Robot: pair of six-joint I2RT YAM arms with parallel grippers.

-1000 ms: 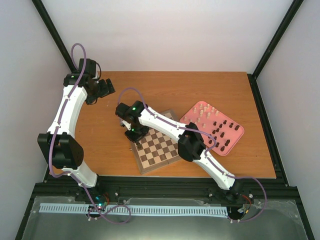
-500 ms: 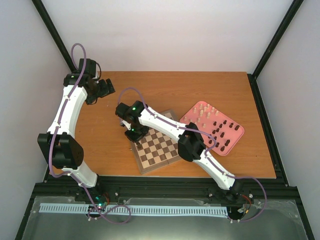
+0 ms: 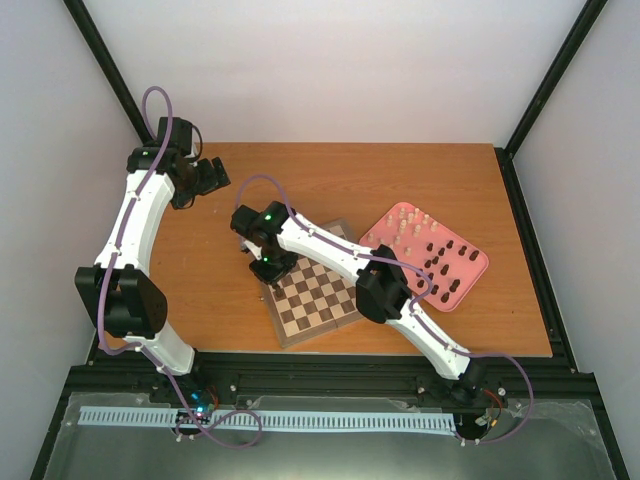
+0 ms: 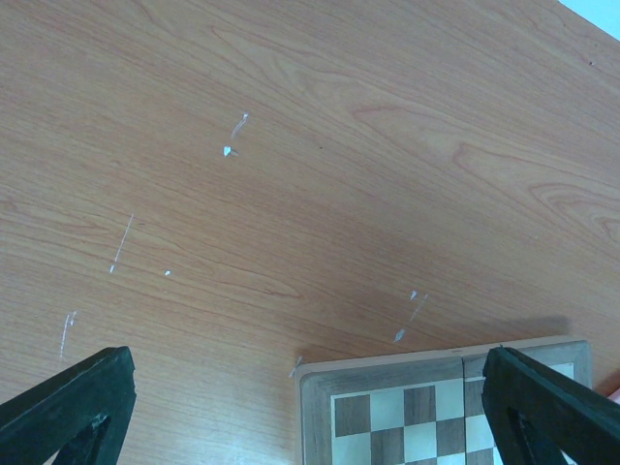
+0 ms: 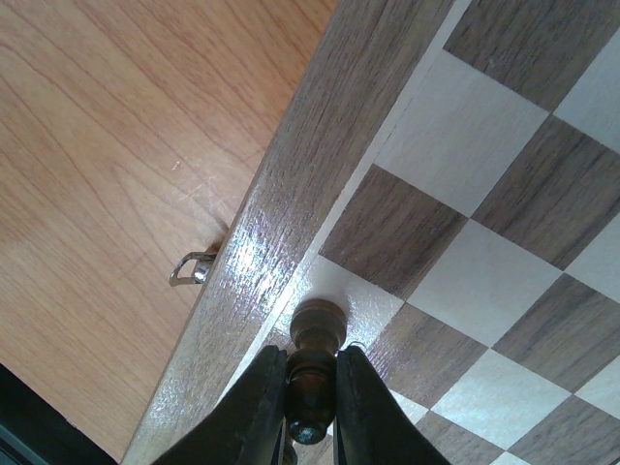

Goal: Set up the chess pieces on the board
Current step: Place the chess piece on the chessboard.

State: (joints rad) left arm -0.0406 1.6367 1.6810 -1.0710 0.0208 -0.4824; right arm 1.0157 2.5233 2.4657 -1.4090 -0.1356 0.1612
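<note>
The board [image 3: 315,305] lies tilted at the table's middle, with no pieces standing on its visible squares. My right gripper [image 3: 270,266] hangs over its far left edge. In the right wrist view the gripper [image 5: 310,387] is shut on a dark brown chess piece [image 5: 314,360]. The piece's round base [image 5: 319,325] meets a pale square beside the border of the board [image 5: 484,145]; I cannot tell if it touches. The other chess pieces, cream [image 3: 405,222] and dark [image 3: 445,265], stand on a pink tray. My left gripper [image 3: 205,178] is open over bare table, the board's corner [image 4: 407,407] below it.
The pink tray [image 3: 478,268] sits right of the board, close to the right arm's elbow [image 3: 380,295]. A small metal clasp [image 5: 194,266] sticks out from the board's side. Black frame posts stand at the table's back corners.
</note>
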